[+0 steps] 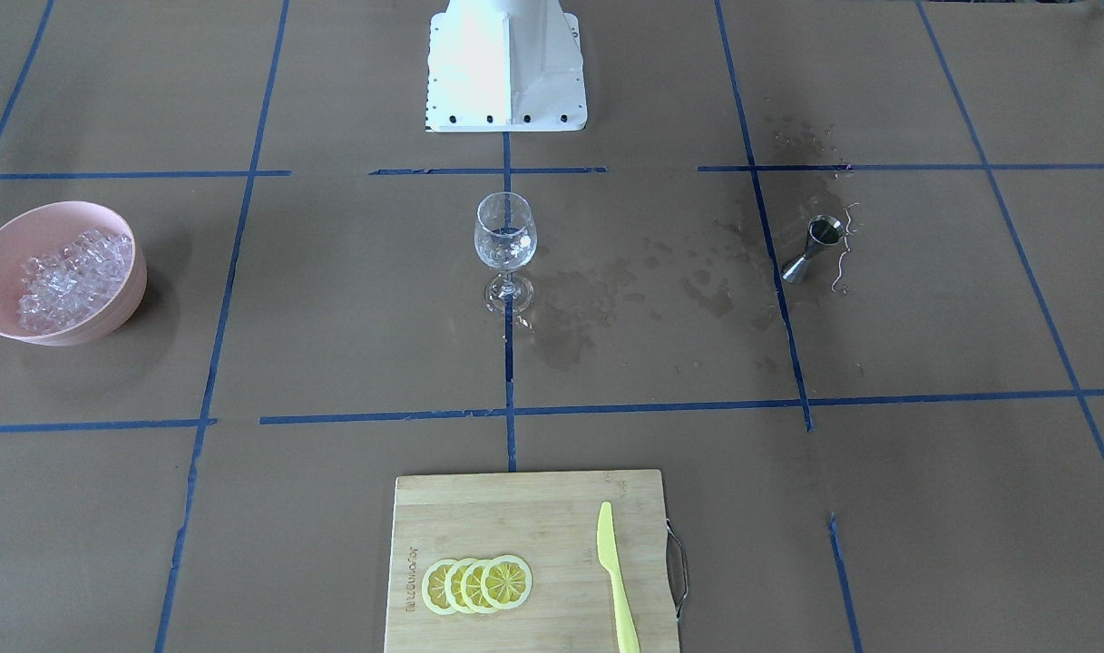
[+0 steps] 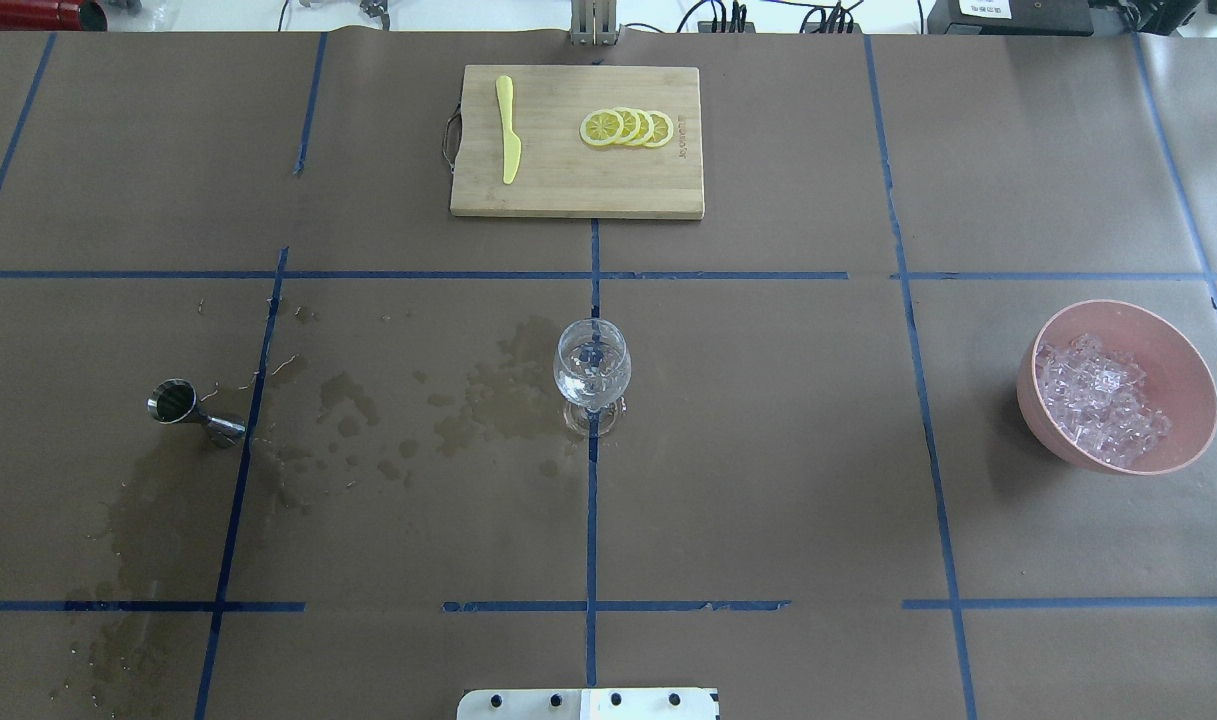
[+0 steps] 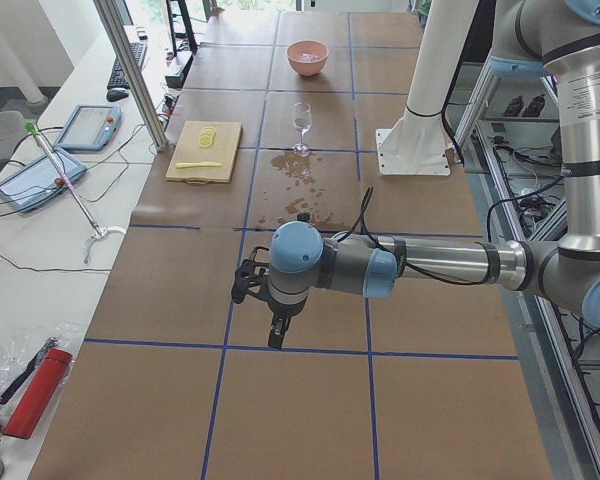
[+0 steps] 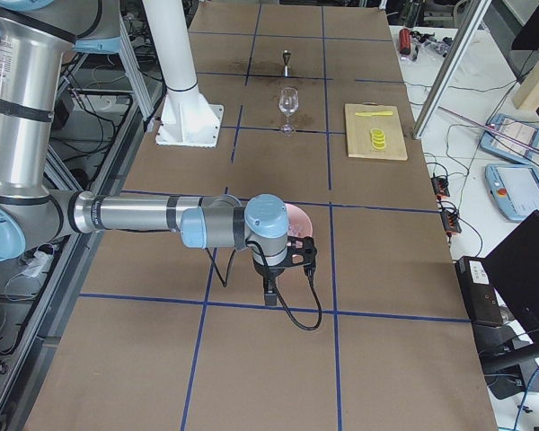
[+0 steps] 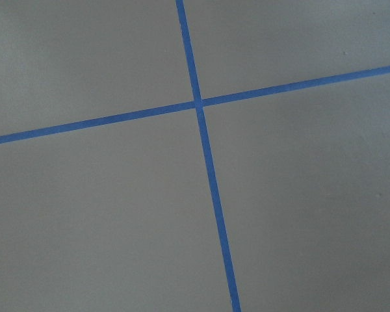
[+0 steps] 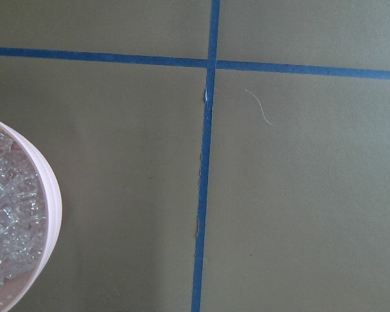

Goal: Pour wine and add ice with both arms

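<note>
Wine [image 2: 173,401] and ice [image 2: 1098,400] sit well apart on the wide table [image 2: 768,450] covered in brown paper with blue tape lines. The left arm [image 3: 420,265] reaches out low over bare paper, its claw [image 3: 276,335] pointing down near a tape crossing; whether it is open or closed I cannot tell. The right arm [image 4: 144,215] does likewise, its claw [image 4: 269,292] just beside the bowl, its opening also impossible to judge. A wooden cutting board [image 2: 578,170] lies at the far edge. The pink bowl [image 2: 1178,360] holds the heaped ice. A stemmed glass [image 2: 591,365] stands upright in the middle, wet stains [image 2: 508,390] beside it. The steel measuring cup [image 2: 196,413] stands upright, the wine dark inside it. On the board lie a yellow knife [image 2: 508,130] and overlapping lemon slices [image 2: 628,127]
</note>
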Available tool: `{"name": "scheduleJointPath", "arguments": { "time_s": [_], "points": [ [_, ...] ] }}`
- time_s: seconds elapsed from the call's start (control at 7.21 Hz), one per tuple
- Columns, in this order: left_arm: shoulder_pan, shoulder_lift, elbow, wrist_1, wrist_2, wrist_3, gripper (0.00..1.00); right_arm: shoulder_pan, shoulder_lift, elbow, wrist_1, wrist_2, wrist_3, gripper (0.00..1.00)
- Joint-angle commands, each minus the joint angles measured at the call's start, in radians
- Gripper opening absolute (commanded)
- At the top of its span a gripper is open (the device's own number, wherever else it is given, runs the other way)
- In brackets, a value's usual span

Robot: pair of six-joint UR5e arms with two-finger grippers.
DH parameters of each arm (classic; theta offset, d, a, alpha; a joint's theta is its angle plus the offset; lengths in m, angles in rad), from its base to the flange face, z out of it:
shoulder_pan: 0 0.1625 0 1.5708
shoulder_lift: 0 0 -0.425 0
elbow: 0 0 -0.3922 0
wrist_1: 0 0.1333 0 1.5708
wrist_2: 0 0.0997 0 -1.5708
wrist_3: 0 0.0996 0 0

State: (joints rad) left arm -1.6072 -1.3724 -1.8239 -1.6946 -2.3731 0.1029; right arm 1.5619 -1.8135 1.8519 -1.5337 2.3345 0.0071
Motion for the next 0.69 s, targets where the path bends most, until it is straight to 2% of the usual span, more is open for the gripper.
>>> {"name": "scheduleJointPath", "arguments": {
  "time_s": [0.0,0.14,0.28,0.42,0.55],
  "points": [
    [0.001,-0.007,0.003,-0.058,-0.002,-0.003,1.00,-0.008,0.026,0.001,0.067,-0.001,0.011,1.00],
    [0.000,-0.005,0.005,-0.086,-0.008,-0.005,1.00,-0.008,0.031,-0.005,0.142,-0.004,0.011,1.00],
    [0.000,-0.037,0.027,-0.177,-0.008,-0.008,1.00,-0.008,0.036,-0.003,0.173,0.000,0.013,1.00],
    [0.000,-0.033,0.029,-0.292,-0.017,-0.003,1.00,-0.008,0.048,-0.003,0.175,0.008,0.013,1.00],
    [0.000,-0.048,0.073,-0.456,-0.026,-0.011,1.00,-0.009,0.056,-0.003,0.176,0.008,0.007,1.00]
  ]
}}
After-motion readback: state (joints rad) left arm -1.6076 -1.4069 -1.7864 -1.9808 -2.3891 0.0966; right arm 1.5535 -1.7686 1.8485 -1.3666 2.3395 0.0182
